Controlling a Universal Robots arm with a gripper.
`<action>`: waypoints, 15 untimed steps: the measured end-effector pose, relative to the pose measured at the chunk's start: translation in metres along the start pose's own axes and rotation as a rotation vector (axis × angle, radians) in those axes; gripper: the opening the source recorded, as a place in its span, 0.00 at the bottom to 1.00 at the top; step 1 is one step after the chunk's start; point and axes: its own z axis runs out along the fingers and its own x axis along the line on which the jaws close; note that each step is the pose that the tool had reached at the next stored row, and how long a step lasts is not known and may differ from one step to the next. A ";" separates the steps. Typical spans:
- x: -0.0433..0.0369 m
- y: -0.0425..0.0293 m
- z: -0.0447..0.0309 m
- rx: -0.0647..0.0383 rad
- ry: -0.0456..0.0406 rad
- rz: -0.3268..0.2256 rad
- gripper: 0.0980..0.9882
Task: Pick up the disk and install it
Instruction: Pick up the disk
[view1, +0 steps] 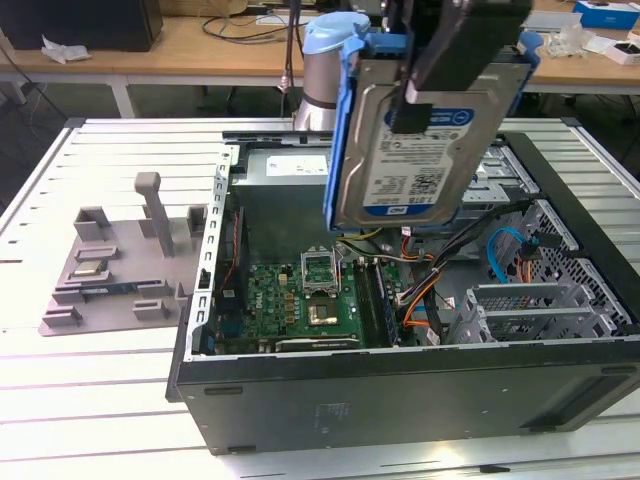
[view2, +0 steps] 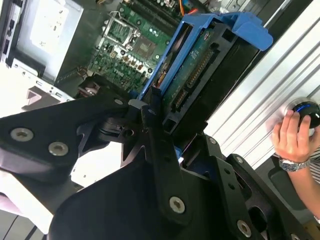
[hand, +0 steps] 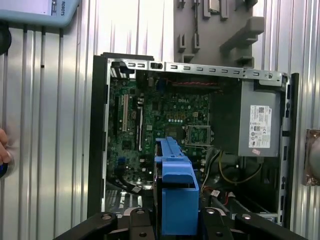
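The tool (view1: 432, 80) is closed on the disk (view1: 415, 140), with black fingers (view2: 152, 117) pressing on its two broad faces. The disk hangs in the air, clear of the table (view1: 90, 400). It stands nearly upright with a slight tilt, and its white-and-blue label faces the exterior camera. Its blue carrier frame runs round its edges.

Below it, an open computer case (view1: 400, 395) lies on its side on the table with the open side up, towards the table edge at the exterior view's right. Inside are a green motherboard (view1: 300, 300), a grey power supply (hand: 260, 130) and a grey metal drive cage (view1: 540, 310). The disk hovers over the middle of the case, touching nothing inside.

A grey plastic stand (view1: 110, 270) with upright posts sits on the table just beside the case, towards the edge at the exterior view's left.

In the second wrist view, a person's hand (view2: 292, 132) rests on a round black knob (view2: 307, 112) on the table near its edge.
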 end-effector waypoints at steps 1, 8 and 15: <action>0.0001 -0.0028 0.0000 0.000 0.0001 0.000 0.30; 0.0009 -0.0248 -0.0001 0.000 0.0001 0.000 0.30; 0.0018 -0.0463 -0.0003 0.000 0.0002 0.000 0.30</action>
